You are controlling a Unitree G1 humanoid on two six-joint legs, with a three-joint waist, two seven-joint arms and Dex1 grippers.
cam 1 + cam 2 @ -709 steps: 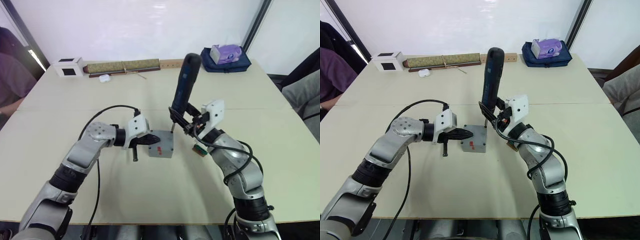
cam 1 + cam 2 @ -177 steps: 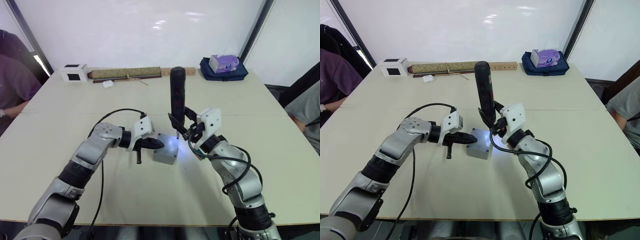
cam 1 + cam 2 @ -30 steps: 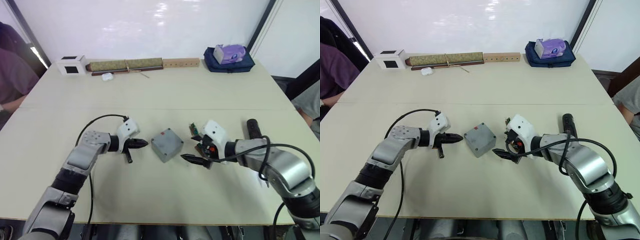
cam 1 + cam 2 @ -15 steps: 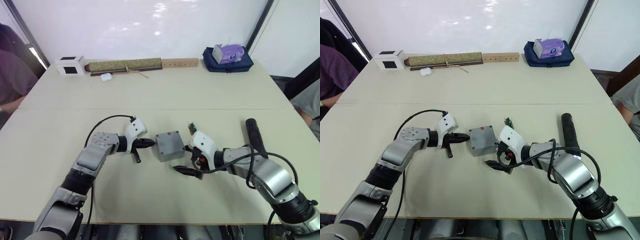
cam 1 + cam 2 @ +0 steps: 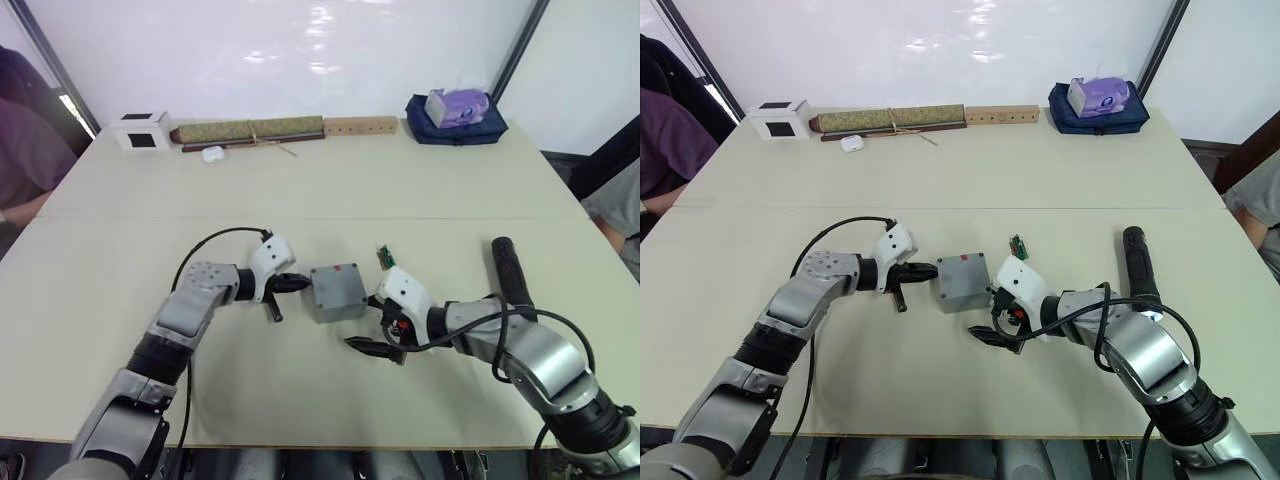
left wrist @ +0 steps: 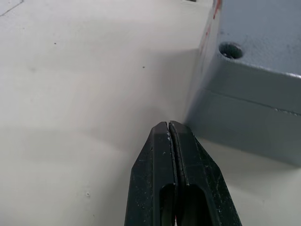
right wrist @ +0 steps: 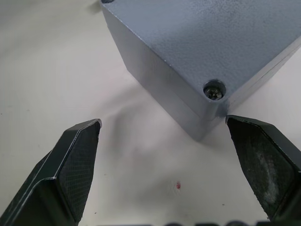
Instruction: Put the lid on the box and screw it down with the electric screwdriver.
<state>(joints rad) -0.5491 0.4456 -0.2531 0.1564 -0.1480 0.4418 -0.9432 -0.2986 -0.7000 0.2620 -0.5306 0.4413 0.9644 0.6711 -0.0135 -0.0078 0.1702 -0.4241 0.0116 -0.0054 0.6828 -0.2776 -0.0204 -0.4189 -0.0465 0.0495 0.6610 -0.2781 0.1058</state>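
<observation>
The grey box point(image 5: 337, 296) stands mid-table with the lid point(image 7: 202, 42) seated on top; a seam runs round it. One lid corner shows a screw point(image 7: 215, 92) in its hole, and another corner hole point(image 6: 230, 49) faces the left wrist view. My left gripper point(image 5: 303, 283) is shut and empty, its tips just off the box's left side. My right gripper point(image 5: 368, 323) is open and empty, low at the box's front right corner. The black electric screwdriver point(image 5: 508, 272) lies flat on the table to the right, apart from both grippers.
A small green circuit board point(image 5: 383, 257) lies just behind the right gripper. Along the far edge are a white cube with a black face point(image 5: 140, 131), a rolled mat point(image 5: 248, 130), a wooden strip point(image 5: 360, 126) and a blue bag point(image 5: 455, 108). A person point(image 5: 25, 150) sits at the left.
Since earlier, the box has turned from diamond-wise to nearly square. My left gripper has moved right up to it, and my right gripper has moved left to its corner.
</observation>
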